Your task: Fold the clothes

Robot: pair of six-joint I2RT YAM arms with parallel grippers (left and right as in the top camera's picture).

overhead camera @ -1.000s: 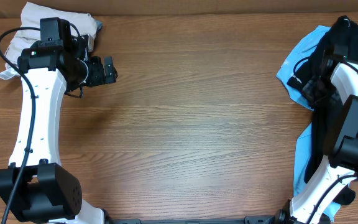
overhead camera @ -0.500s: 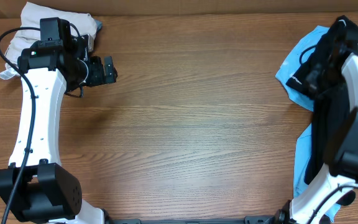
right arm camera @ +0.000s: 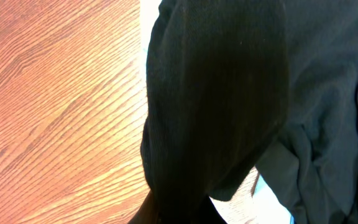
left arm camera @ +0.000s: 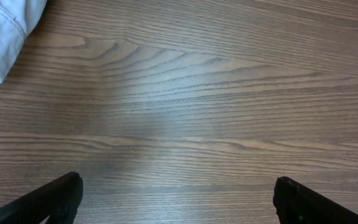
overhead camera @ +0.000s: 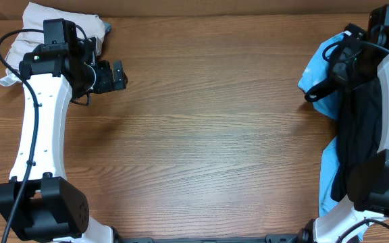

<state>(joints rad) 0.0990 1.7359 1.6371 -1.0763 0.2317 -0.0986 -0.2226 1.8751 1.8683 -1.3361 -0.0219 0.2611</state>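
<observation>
Black soft-fabric T-shirt hangs limp along the right arm at the right edge of the brown wooden table, over a light blue fabric shirt. Right gripper: jaws in cloth, closed on it. Left gripper: spread wide, empty. Assessment: light, floppy, likely to sag; take hold at the shoulder seams or hem corners.

Garment at far-left corner of table — heap along right edge
</observation>
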